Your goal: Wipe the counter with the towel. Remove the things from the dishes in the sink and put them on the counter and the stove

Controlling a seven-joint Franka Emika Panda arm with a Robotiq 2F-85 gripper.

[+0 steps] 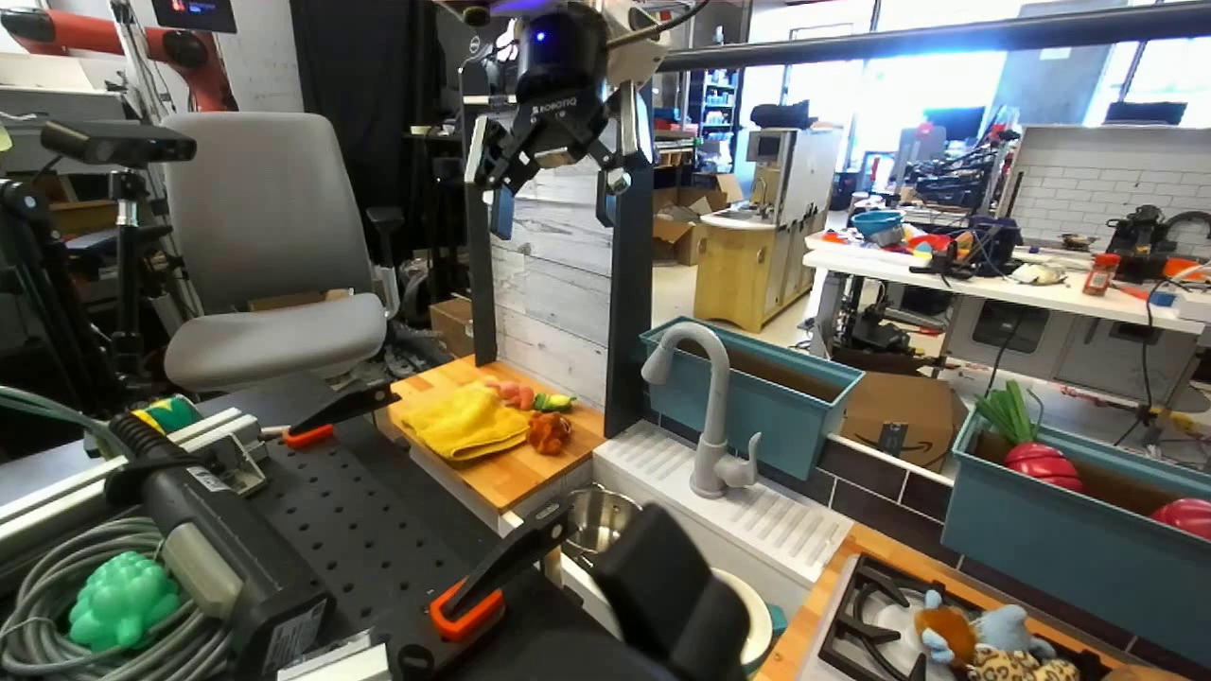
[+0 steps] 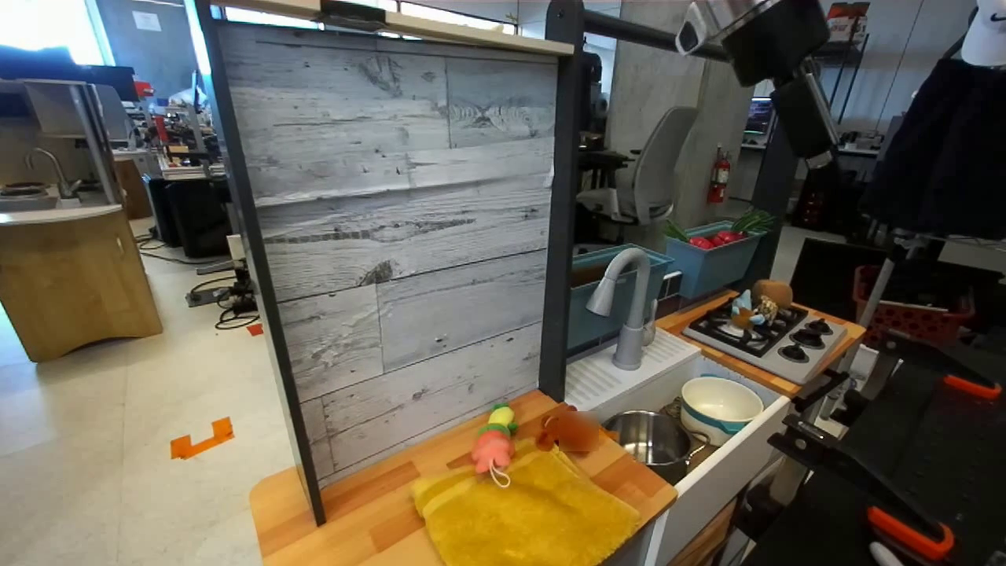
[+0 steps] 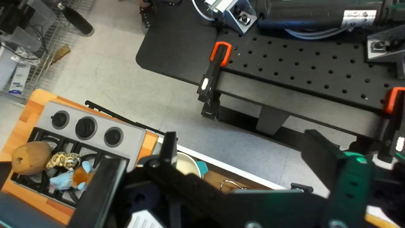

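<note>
Held high, perhaps for clearance, with fingers (image 1: 501,216) spread wide around nothing, well apart from the yellow towel (image 2: 534,511) on the tabletop (image 2: 377,527) beside toys (image 2: 493,450), probably there, like those on the stove (image 3: 100,134), to be out of the pot (image 2: 644,440) and bowl (image 2: 719,401) in the sink (image 2: 731,479).
</note>
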